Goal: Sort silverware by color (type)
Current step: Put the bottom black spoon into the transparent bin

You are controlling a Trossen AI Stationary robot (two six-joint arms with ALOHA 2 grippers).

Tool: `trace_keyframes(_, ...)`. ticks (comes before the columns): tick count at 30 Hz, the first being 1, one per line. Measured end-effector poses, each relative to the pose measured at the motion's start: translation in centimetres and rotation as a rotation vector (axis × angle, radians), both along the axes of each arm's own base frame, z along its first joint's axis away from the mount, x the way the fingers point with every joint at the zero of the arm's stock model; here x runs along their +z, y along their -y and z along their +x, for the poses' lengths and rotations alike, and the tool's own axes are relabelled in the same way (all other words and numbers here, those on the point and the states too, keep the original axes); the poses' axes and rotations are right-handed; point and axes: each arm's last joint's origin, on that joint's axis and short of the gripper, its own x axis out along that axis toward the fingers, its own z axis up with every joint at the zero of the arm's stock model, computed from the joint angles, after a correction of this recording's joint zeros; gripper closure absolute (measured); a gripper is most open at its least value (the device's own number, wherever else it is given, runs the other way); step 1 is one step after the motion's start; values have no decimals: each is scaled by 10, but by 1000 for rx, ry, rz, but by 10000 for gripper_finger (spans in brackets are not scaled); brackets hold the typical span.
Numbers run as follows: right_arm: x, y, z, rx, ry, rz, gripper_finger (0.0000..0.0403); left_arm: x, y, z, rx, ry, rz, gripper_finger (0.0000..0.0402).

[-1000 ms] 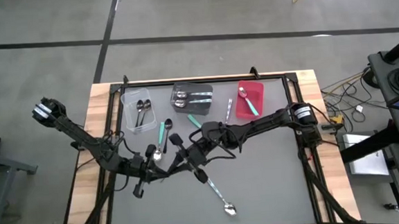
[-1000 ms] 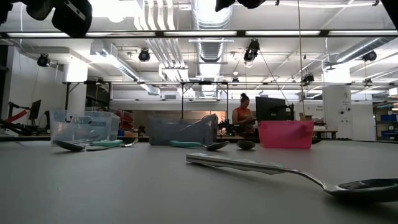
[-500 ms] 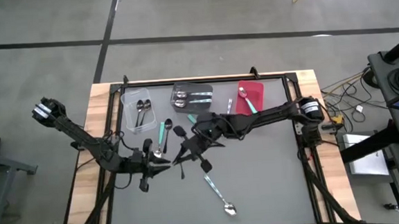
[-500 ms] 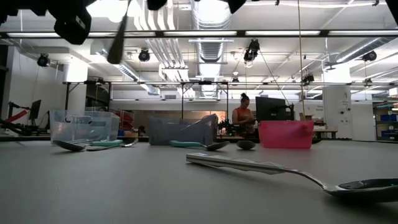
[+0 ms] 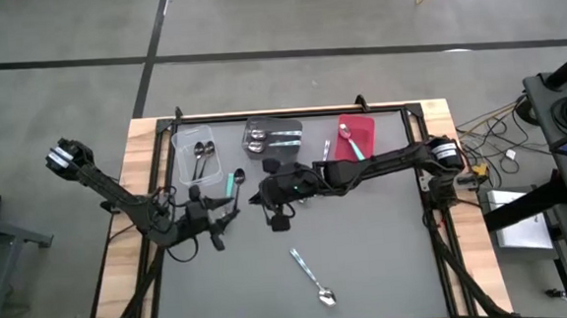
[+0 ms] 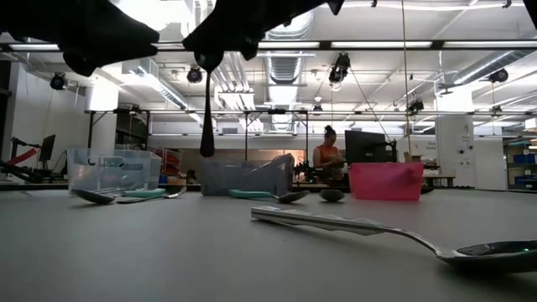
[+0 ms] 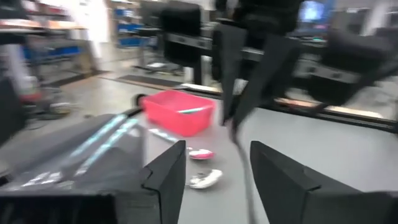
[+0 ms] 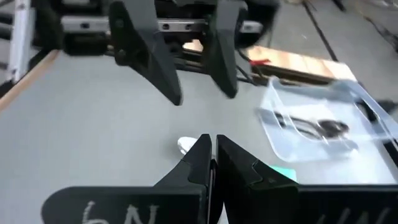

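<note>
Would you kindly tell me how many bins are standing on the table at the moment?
3, in a row seen from above: a clear bin on the left, a dark grey bin in the middle, and a red bin on the right.

- High view: even, diffuse illumination over the desk (image 5: 368,243); shadows faint and short; no glare on the grey surface
- Low view: strong backlight from ceiling strip lights (image 6: 394,44); arm parts overhead reduced to black silhouettes; the nearest silver spoon (image 6: 377,231) soft, with a bright highlight along its handle
- Left wrist view: heavy motion blur throughout; the red bin (image 7: 179,112) smeared; background washed out
- Right wrist view: moderate blur; the clear bin (image 8: 320,121) shows pale reflections; foreground fingers (image 8: 199,165) dark and soft
</note>
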Motion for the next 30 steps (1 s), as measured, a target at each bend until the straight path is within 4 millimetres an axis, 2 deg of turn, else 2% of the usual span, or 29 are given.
trace_keyframes(7,-5,5,-1,-230,12,90,392,-1,-2,0,75,5,-6,217)
trace_keyframes(15,-18,8,-2,-396,158,183,392,-16,3,5,81,-13,-41,217)
trace_keyframes(21,-21,8,-4,-411,256,248,392,-25,5,10,112,-24,-39,217)
trace_keyframes(30,-25,9,-6,-430,300,254,392,-29,13,20,143,-41,-14,217)
